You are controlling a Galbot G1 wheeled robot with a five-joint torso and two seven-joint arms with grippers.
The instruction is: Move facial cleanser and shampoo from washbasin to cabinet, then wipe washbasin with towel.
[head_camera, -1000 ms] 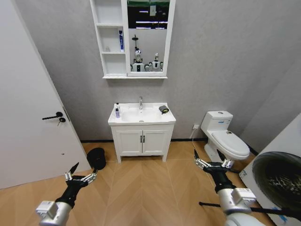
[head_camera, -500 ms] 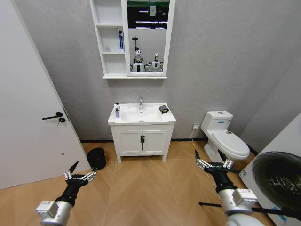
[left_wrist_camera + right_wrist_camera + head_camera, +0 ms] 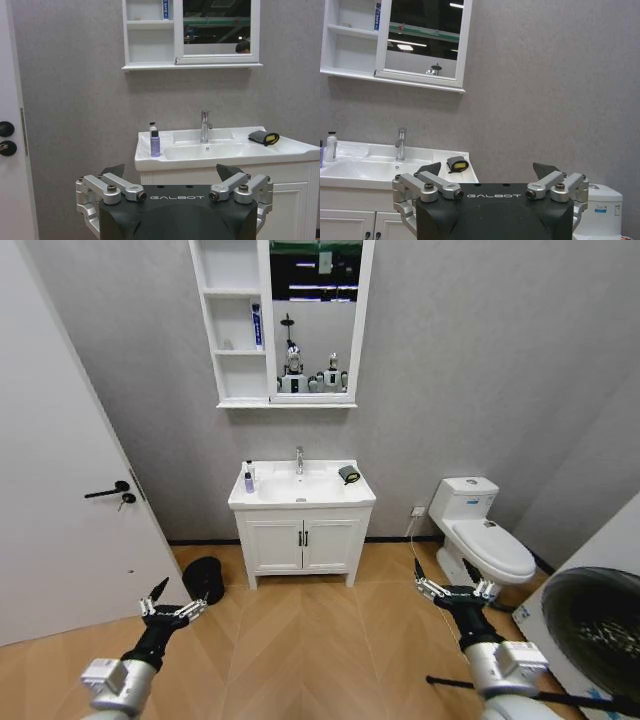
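The white washbasin [image 3: 325, 496] with its chrome tap stands against the far wall. At its left end are two small bottles, one purple [image 3: 155, 144] and one white with a dark cap [image 3: 152, 128]. They are the facial cleanser and shampoo, but I cannot tell which is which. The dark towel [image 3: 348, 473] with a yellow patch lies at the right end. Above hangs the cabinet [image 3: 240, 360] with open shelves beside a mirror. My left gripper [image 3: 174, 604] and right gripper [image 3: 452, 585] hover open, pointing forward, a bit above washbasin height, far from the washbasin.
A white door [image 3: 60, 520] with a black handle fills the left side. A black bin [image 3: 204, 577] sits on the wooden floor beside the two-door vanity [image 3: 300, 545]. The toilet [image 3: 485, 538] and a washing machine [image 3: 590, 630] stand on the right.
The whole picture has shifted slightly, so the camera has moved. Both arms keep the same pose and both grippers stay open. Nothing on the washbasin has moved.
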